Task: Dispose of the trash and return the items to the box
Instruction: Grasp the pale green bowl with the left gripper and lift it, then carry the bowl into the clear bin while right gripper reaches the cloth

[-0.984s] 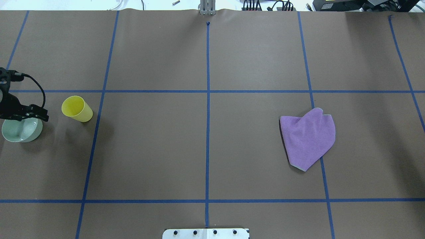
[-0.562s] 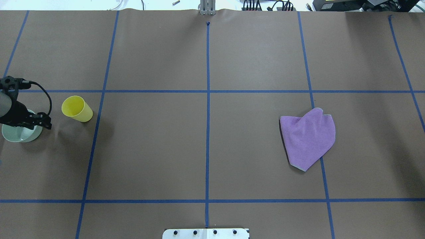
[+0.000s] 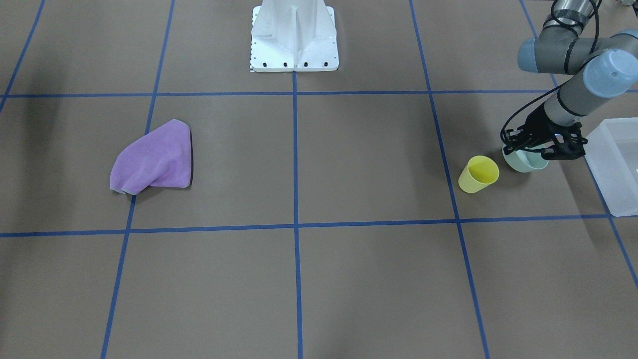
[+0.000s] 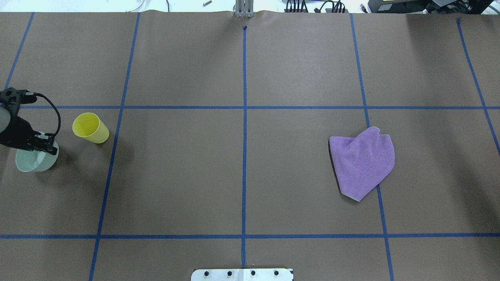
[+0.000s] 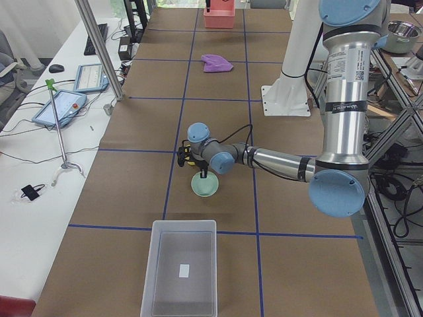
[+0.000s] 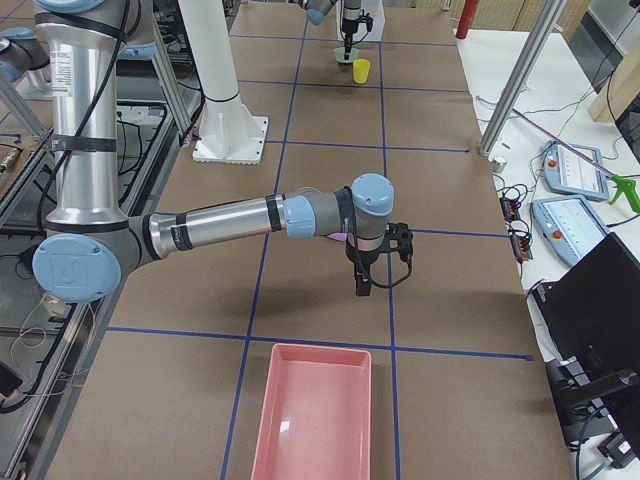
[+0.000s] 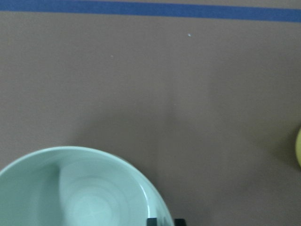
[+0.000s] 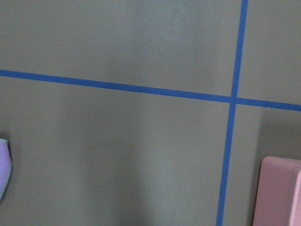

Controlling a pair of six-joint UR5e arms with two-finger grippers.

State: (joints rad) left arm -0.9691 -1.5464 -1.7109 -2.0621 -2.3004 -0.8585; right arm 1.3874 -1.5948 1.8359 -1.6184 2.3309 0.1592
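The pale mint-green bowl (image 4: 36, 163) sits at the table's far left, also seen in the front view (image 3: 521, 162) and the left side view (image 5: 205, 187). My left gripper (image 4: 49, 146) is shut on its rim (image 7: 155, 207), as the front view shows too (image 3: 542, 151). The yellow cup (image 4: 90, 127) stands just beside it (image 3: 478, 173), untouched. The frosted-white box (image 3: 615, 164) stands past the bowl at the table's end (image 5: 184, 264). My right gripper (image 6: 360, 285) hangs over the purple cloth; I cannot tell if it is open or shut.
The purple cloth (image 4: 361, 164) lies on the right half of the table (image 3: 152, 159). A pink tray (image 6: 315, 410) stands at the table's right end, and its corner shows in the right wrist view (image 8: 280, 193). The white robot base (image 3: 294, 35) is at the middle edge.
My left gripper came down onto the bowl's rim, and the bowl has shifted a little to the right, toward the cup. The cup and cloth have not moved.
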